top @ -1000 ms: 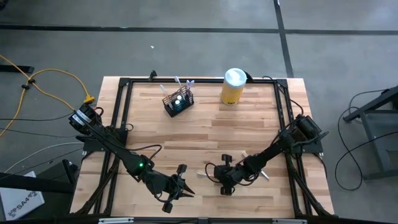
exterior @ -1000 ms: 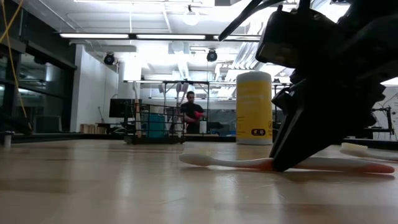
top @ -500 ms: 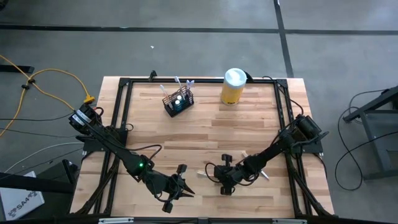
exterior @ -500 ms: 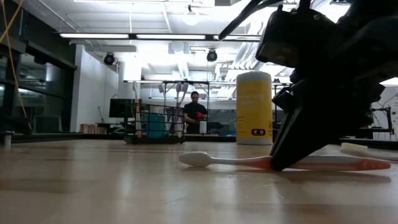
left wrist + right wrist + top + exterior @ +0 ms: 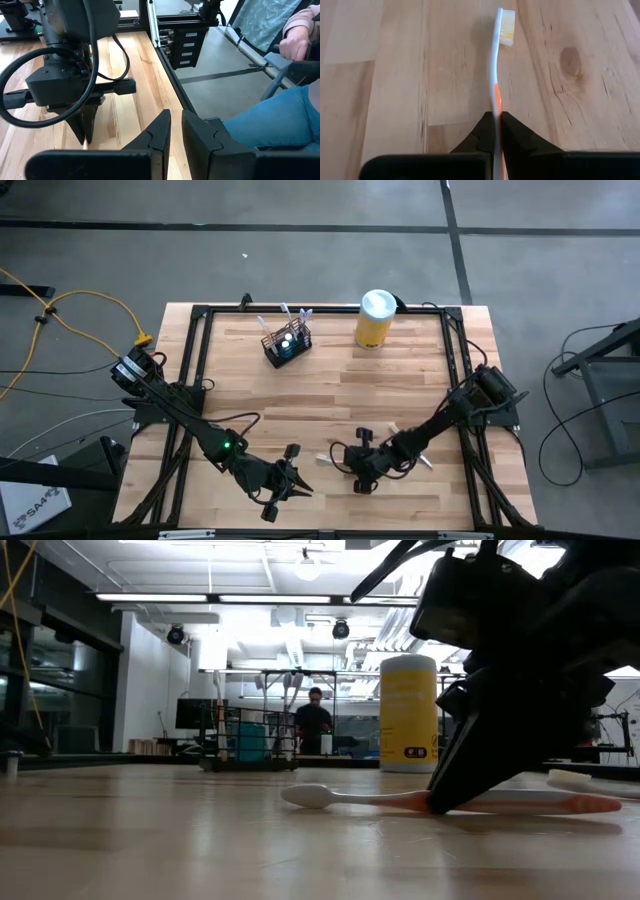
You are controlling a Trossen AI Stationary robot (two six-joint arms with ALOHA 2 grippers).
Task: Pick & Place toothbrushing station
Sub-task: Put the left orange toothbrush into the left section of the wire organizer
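The toothbrushing station, a small black wire-mesh holder with brushes standing in it, sits at the table's far side, left of centre. It also shows far off in the low view. A white and orange toothbrush lies flat on the wood near the front edge. My right gripper is shut on it. My left gripper hovers above the front edge just left of it. Its fingers are nearly together, with nothing between them. My right gripper pinches the toothbrush's handle at its orange part, about halfway along, one finger on each side. The fingers slant down from the table's right and run along the brush. The brush lies flat on the table, its head toward the table's left.
A yellow canister with a white lid stands at the far edge, right of the holder. A second white brush lies under my right arm. A black frame borders the table. A seated person's hand shows beyond the table's edge.
The toothbrush has slid a little along its own length toward the table's left, staying flat on the wood. My right gripper has moved slightly the same way; my left arm has stayed where it was.
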